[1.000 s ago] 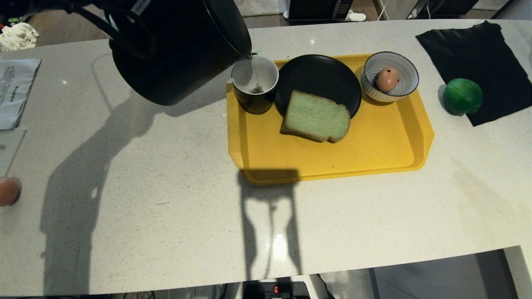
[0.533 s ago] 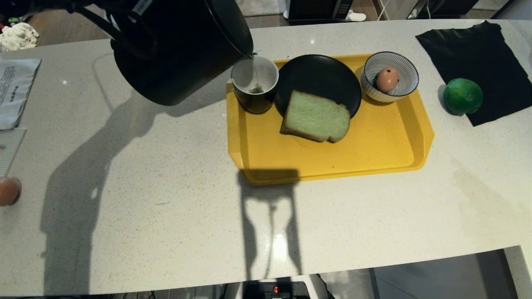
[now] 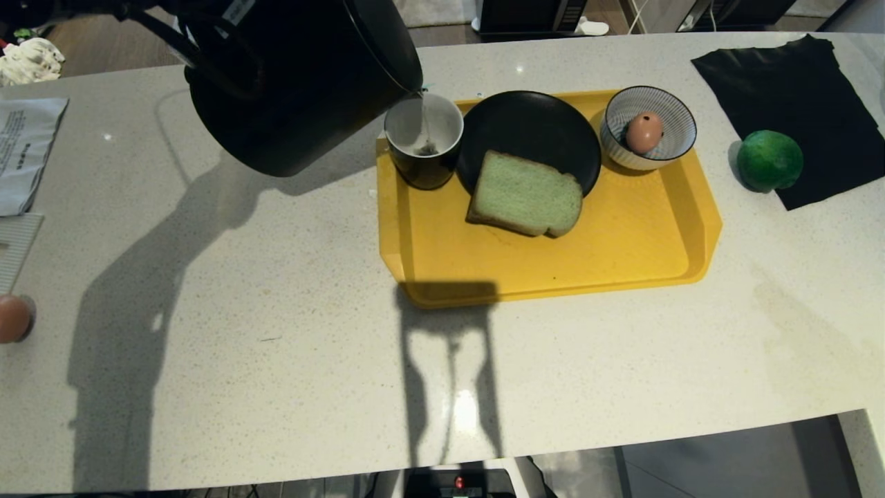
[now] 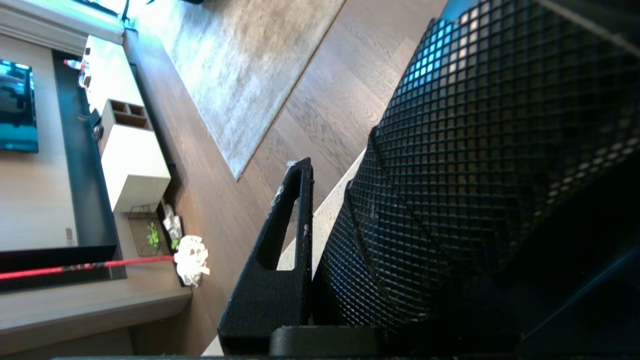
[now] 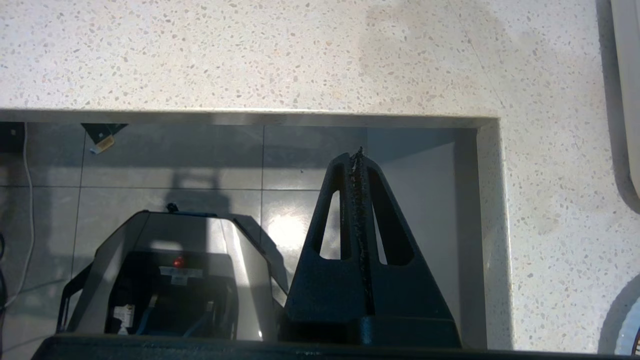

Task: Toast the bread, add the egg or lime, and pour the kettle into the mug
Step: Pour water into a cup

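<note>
counter [image 3: 276,346]: pale speckled stone; carries the yellow tray [image 3: 553,270], a black cloth at the far right, papers at the left edge.
kettle [image 3: 297,76]: largest thing in head view, airborne at upper left, tipped with its spout over the rim of the mug [image 3: 423,138]; a thin stream shows falling into the cup.
risk, spill: spout sits right at the mug's near rim, not over its centre. More tilt, or a sideways drift, would likely throw water onto the tray or counter.
risk, overfill: fill level hard to read from here; judged that a long pour could top the short cup.
risk, grip: a heavy tilted kettle could twist in the hold, swinging the stream off target.
left hand [image 4: 320,235]: wrist view shows one finger [image 4: 285,260] pressed against a textured black surface, apparently the kettle's; pinching it, partly closed.
black plate [image 3: 529,131]: on the tray beside the mug; the bread [image 3: 525,195] lies half on it, half on the tray.
striped bowl [image 3: 650,128]: far end of the tray, holds the egg [image 3: 644,133].
lime [image 3: 769,160]: off the tray, on the cloth's edge.
right hand [image 5: 358,165]: parked above the counter edge, fingers pressed together, empty.
</note>
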Controlling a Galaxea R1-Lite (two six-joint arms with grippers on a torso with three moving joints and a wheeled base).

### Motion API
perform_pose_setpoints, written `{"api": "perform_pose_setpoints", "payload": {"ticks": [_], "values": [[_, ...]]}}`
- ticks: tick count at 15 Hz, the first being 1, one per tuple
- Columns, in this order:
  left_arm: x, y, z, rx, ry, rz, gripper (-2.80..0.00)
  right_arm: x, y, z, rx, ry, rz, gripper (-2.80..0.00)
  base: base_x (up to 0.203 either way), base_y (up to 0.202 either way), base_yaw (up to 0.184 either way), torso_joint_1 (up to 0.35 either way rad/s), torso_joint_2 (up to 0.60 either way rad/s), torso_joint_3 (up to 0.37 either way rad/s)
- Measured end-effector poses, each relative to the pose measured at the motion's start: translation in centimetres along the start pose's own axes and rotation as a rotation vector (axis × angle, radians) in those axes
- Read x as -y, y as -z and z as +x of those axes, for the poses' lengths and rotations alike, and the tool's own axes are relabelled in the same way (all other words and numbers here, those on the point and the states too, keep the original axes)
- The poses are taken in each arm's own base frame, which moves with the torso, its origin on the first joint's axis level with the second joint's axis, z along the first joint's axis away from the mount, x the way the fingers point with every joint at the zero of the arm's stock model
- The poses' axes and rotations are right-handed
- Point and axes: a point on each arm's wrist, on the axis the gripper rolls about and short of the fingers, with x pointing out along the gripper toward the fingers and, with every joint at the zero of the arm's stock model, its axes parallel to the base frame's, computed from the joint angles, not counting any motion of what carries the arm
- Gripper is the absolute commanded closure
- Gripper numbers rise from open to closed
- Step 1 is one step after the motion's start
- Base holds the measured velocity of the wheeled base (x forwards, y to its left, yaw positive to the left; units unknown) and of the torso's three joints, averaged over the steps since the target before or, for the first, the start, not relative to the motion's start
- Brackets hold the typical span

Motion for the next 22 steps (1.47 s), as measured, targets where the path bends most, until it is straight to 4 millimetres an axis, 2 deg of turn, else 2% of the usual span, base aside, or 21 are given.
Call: {"api": "perform_pose_setpoints", "payload": {"ticks": [8, 22], "values": [[0.32, -0.52, -0.32, 0.008, 0.016, -0.004, 0.0, 0.0, 0.0, 0.0, 0.0, 0.0, 0.001, 0.0, 0.0, 0.0, 0.0, 0.0, 0.0, 0.0], [0.52, -0.24, -1.02, -0.037, 0.079, 0.027, 0.0, 0.0, 0.0, 0.0, 0.0, 0.0, 0.0, 0.0, 0.0, 0.0, 0.0, 0.0, 0.0, 0.0]]}}
